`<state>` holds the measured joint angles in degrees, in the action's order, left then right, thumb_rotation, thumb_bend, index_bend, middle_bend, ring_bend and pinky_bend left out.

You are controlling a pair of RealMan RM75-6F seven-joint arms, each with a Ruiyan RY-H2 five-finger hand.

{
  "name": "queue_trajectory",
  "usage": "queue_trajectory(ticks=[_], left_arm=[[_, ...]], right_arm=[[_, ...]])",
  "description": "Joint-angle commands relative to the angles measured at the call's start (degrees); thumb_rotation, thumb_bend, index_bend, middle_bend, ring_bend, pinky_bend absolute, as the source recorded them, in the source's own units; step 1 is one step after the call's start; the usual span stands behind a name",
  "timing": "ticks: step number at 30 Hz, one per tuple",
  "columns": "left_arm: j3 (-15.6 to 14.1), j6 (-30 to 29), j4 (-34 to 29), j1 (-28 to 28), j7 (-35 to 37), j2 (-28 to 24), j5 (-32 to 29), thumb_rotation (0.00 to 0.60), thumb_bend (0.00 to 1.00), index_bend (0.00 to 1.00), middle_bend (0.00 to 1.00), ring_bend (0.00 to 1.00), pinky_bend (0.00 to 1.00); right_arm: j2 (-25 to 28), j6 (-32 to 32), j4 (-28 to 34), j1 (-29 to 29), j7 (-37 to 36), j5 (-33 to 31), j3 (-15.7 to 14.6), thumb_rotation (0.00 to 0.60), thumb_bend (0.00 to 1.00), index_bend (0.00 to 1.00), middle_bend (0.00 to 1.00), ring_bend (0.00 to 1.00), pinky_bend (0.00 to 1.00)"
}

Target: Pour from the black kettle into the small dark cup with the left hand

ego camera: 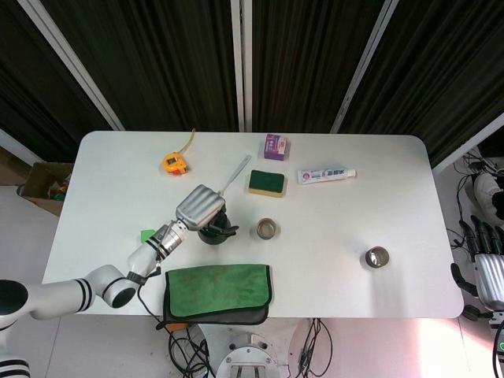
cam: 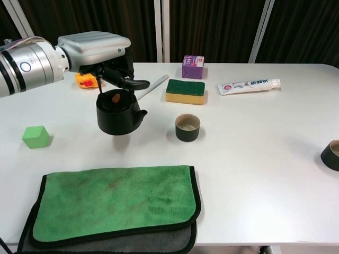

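chest view, one black kettle (cam: 117, 115) apparently lifted by left hand (cam: 100, 55), two cups

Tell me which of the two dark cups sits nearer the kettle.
The cup in the middle of the table, just right of the black kettle held by the left hand. The other cup stands far off at the table's right edge.

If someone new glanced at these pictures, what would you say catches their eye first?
Probably the left hand, which holds the black kettle by its handle, lifted off the table, spout toward the small dark cup just to its right. After that, the bright green cloth at the near edge and the little green cube at the left.
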<state>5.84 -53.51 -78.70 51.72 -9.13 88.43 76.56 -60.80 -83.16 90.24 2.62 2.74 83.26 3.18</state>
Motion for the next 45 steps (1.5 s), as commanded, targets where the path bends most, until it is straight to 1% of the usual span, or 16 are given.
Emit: queue_trajectory(ticks=[1, 3, 7, 9, 14, 25, 33, 41, 45], left_arm=[[0.1, -0.2, 0.3, -0.2, 0.0, 0.3, 0.3, 0.221, 0.25, 1.00, 1.00, 0.94, 0.80], [0.3, -0.3, 0.5, -0.3, 0.1, 0.4, 0.5, 0.236, 0.26, 1.00, 1.00, 0.94, 0.80], [0.5, -0.9, 1.0, -0.6, 0.2, 1.0, 1.0, 0.291, 0.26, 1.00, 1.00, 0.95, 0.80], [0.6, -1.1, 1.2, -0.8, 0.5, 1.2, 1.2, 0.303, 0.26, 1.00, 1.00, 0.95, 0.80], [1.0, -1.9, 1.9, -1.2, 0.8, 1.9, 1.5, 0.379, 0.26, 1.00, 1.00, 0.96, 0.81], [1.5, -2.8, 3.0, -1.8, 2.0, 2.9, 2.6, 0.394, 0.26, 1.00, 1.00, 0.97, 0.82], [1.9, -3.1, 3.2, -2.0, 2.4, 3.2, 3.1, 0.447, 0.26, 1.00, 1.00, 0.97, 0.82], [3.1, -3.3, 4.0, -1.2, 2.6, 4.6, 3.6, 0.462, 0.26, 1.00, 1.00, 0.97, 0.82], [3.6, -3.3, 4.8, -0.4, 2.2, 6.1, 4.0, 0.498, 0.26, 1.00, 1.00, 0.97, 0.82]], right_arm=[[0.0, 0.0, 0.0, 0.0, 0.0, 0.0, 0.0, 0.600, 0.36, 0.00, 0.00, 0.00, 0.00], [0.0, 0.0, 0.0, 0.0, -0.1, 0.0, 0.0, 0.600, 0.36, 0.00, 0.00, 0.00, 0.00], [0.0, 0.1, -0.1, 0.0, -0.1, -0.1, 0.0, 0.600, 0.36, 0.00, 0.00, 0.00, 0.00], [-0.1, 0.2, -0.2, 0.0, -0.2, -0.1, 0.0, 0.600, 0.36, 0.00, 0.00, 0.00, 0.00], [-0.1, 0.3, -0.3, 0.0, -0.2, -0.2, 0.0, 0.600, 0.36, 0.00, 0.00, 0.00, 0.00], [-0.2, 0.5, -0.4, 0.0, -0.2, -0.2, -0.2, 0.600, 0.36, 0.00, 0.00, 0.00, 0.00], [-0.2, 0.6, -0.4, 0.1, -0.1, -0.2, -0.2, 0.600, 0.36, 0.00, 0.00, 0.00, 0.00], [-0.1, 0.6, -0.1, 0.1, 0.2, -0.3, -0.2, 0.600, 0.36, 0.00, 0.00, 0.00, 0.00], [0.0, 0.7, 0.0, 0.1, 0.3, -0.4, -0.2, 0.600, 0.36, 0.00, 0.00, 0.00, 0.00]])
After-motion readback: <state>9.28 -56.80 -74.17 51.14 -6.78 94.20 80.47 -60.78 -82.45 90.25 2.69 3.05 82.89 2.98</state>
